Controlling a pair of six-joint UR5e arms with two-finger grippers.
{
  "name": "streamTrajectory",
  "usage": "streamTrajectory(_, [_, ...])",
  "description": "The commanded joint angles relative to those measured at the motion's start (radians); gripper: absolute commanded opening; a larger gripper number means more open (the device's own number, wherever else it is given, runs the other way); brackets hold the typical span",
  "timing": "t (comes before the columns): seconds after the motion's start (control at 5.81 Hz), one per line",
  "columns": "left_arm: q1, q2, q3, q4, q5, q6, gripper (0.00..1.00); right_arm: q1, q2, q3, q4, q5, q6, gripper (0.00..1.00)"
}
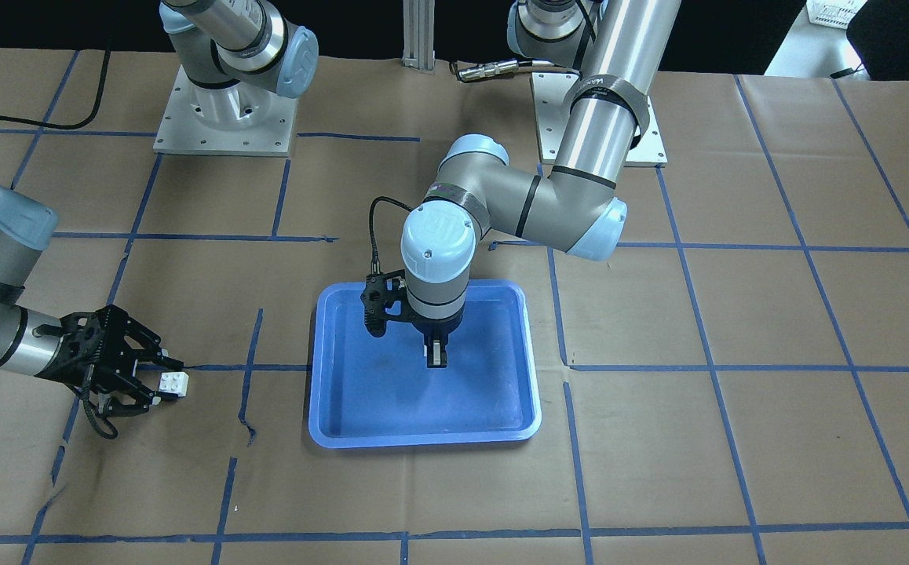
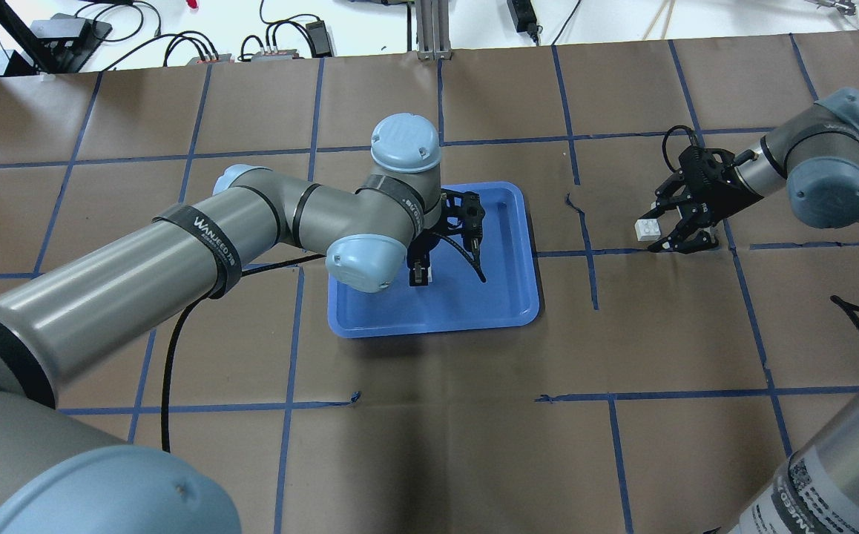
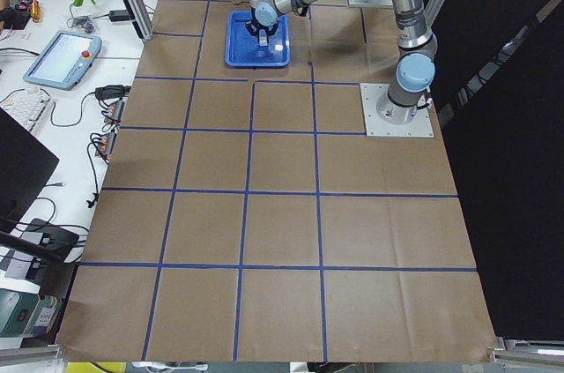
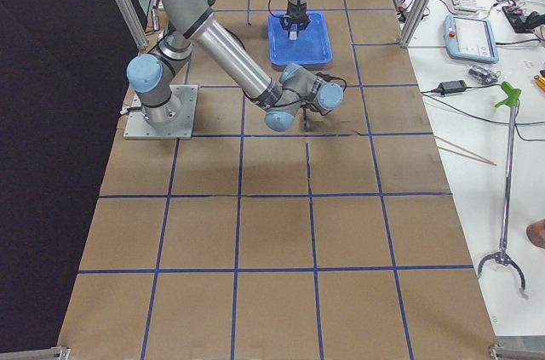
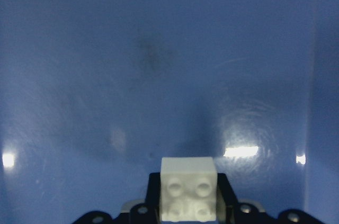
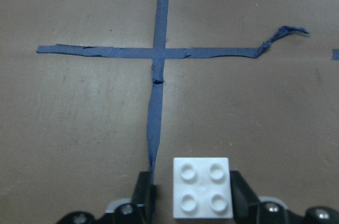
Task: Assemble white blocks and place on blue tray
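The left white block [image 5: 188,181], clamped in the left gripper [image 5: 188,198], shows whole just above the lower edge of the left wrist view. Ahead of that gripper the blue tray [image 5: 159,65] is blurred, and most of its rim is lost beyond the frame. The fingers of the right gripper [image 6: 192,195] either side of the right white block [image 6: 202,187] are cropped below. Seen from overhead, the tray beside the left gripper is partly covered by the left arm [image 2: 370,222]. Whether the left white block touches the tray floor beneath cannot be told.
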Motion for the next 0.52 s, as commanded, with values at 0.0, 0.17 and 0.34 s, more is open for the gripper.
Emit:
streamTrajectory(0.0, [0.000,-0.015,0.001,0.000,-0.010,-0.011,0.72,-0.005,0.000,-0.002,0.000,0.004,-0.001,0.39])
streamTrajectory(0.17, [0.000,-0.012,0.001,0.000,-0.010,-0.023,0.98,-0.005,-0.002,-0.005,0.001,0.005,0.002,0.38])
streamTrajectory(0.34, [0.000,-0.006,0.003,-0.009,-0.008,-0.043,0.98,-0.005,-0.011,-0.011,0.003,0.004,0.007,0.36])
